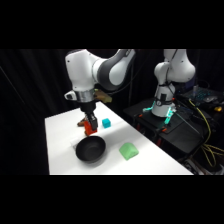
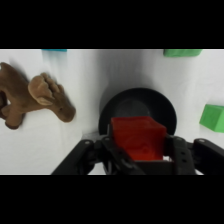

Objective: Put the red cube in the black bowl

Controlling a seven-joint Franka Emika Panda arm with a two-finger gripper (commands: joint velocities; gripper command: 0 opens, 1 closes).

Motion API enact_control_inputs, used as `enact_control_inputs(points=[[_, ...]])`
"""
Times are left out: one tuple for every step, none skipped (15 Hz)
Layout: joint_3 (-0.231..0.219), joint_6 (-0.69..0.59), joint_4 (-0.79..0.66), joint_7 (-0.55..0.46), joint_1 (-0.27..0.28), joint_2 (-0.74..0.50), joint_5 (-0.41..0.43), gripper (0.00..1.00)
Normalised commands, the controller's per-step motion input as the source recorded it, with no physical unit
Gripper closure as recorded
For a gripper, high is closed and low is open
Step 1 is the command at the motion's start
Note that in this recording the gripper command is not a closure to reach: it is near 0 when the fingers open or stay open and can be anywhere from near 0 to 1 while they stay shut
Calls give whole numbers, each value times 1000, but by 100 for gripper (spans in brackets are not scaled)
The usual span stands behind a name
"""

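Red cube (image 2: 138, 138) above white table (image 1: 62, 142)

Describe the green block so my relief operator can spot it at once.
Start at the white table and find the black bowl near its front edge. The green block lies just to the bowl's right in the side view. It is rounded and pale green, larger than the cyan cube farther back.

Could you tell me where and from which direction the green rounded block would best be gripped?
Probably from above, closing on the two flat sides of the green rounded block: its top looks domed and would likely slip. It sits free on the white table, beside the black bowl, so descent looks unobstructed.
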Motion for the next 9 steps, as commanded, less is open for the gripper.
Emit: enact_control_inputs(points=[[14,-114,485,-193,-31,448,93,100],[22,-129,465,-200,-44,430,106,100],[32,-127,436,-213,-59,415,124,100],[48,-131,410,-236,-77,382,147,100],[57,-126,390,-244,-90,358,153,100],[70,-133,368,-246,-101,315,165,100],[73,-143,344,-232,-100,267,156,100],[80,-143,309,-226,-99,208,148,100],[82,-156,271,-206,-91,149,138,100]])
